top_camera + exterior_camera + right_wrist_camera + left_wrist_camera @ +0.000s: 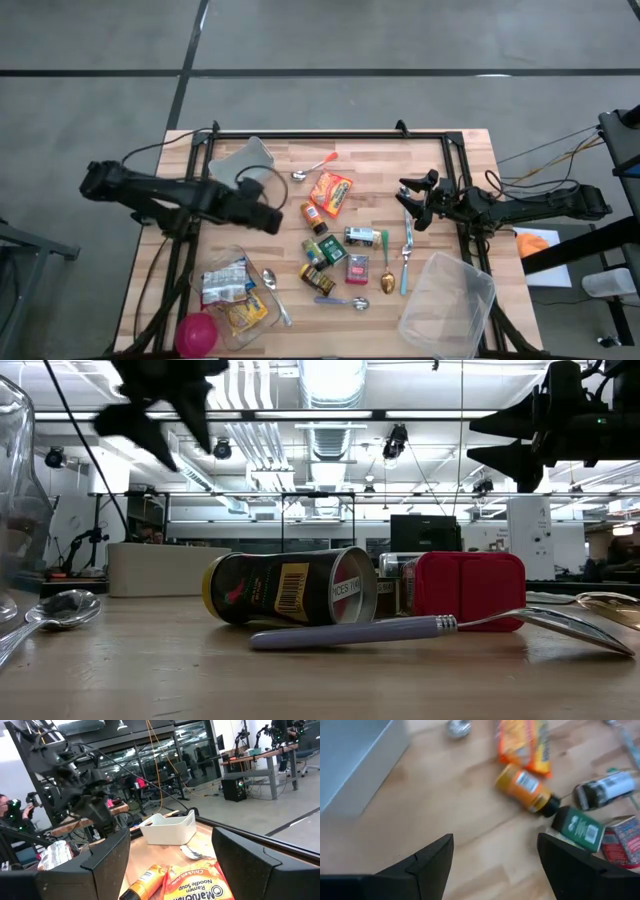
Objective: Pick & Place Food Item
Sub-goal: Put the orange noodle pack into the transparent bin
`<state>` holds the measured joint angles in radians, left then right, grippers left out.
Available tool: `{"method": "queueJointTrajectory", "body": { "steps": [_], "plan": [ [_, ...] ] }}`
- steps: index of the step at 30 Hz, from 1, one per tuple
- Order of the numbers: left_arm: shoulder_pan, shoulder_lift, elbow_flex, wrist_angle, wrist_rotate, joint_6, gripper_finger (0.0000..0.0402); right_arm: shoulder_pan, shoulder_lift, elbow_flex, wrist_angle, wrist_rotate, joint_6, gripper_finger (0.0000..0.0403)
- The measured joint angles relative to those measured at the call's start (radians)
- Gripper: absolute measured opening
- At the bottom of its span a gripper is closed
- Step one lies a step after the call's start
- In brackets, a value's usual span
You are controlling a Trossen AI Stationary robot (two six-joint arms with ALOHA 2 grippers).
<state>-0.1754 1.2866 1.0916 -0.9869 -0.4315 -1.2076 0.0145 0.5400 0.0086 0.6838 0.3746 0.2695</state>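
Two grippers hovering, nothing held. Left gripper [272, 219] fingers spread, just beside orange spice bottle [312, 217] mid-tabletop. Right gripper [411, 205] fingers wide apart, near right edge. Ramen packet [331, 191] lies toward far edge.

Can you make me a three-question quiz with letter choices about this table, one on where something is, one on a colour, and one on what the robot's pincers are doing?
1. Where is the pink ball?
A. at the table's front left corner
B. inside the white bin
C. beside the forks

2. What colour is the ramen packet?
A. blue
B. orange
C. black

3. How is the left pincer?
A. shut on a spoon
B. open and empty
C. shut on a bottle

Answers:
1 A, the high view shows it at that corner by the clear tub.
2 B, it is orange in the high and right wrist views.
3 B, the left wrist view shows bare table between its fingers.
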Motion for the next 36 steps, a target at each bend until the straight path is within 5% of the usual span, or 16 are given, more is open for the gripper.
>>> {"method": "queueJointTrajectory", "body": {
  "steps": [5,10,26,36],
  "plan": [
    [0.088,0.045,0.0,0.195,-0.022,0.25,0.0288,0.0,0.0,0.0,0.0,0.0,0.0,0.0276],
    [0.156,0.09,0.0,0.32,-0.028,0.336,0.0288,0.0,0.0,0.0,0.0,0.0,0.0,0.0276],
    [0.251,0.441,0.0,0.591,-0.047,0.295,0.0288,0.0,0.0,0.0,0.0,0.0,0.0,0.0276],
    [0.271,0.509,-0.001,0.657,-0.048,0.341,0.0287,0.0,0.0,0.0,0.0,0.0,0.0,0.0276]
  ]
}}
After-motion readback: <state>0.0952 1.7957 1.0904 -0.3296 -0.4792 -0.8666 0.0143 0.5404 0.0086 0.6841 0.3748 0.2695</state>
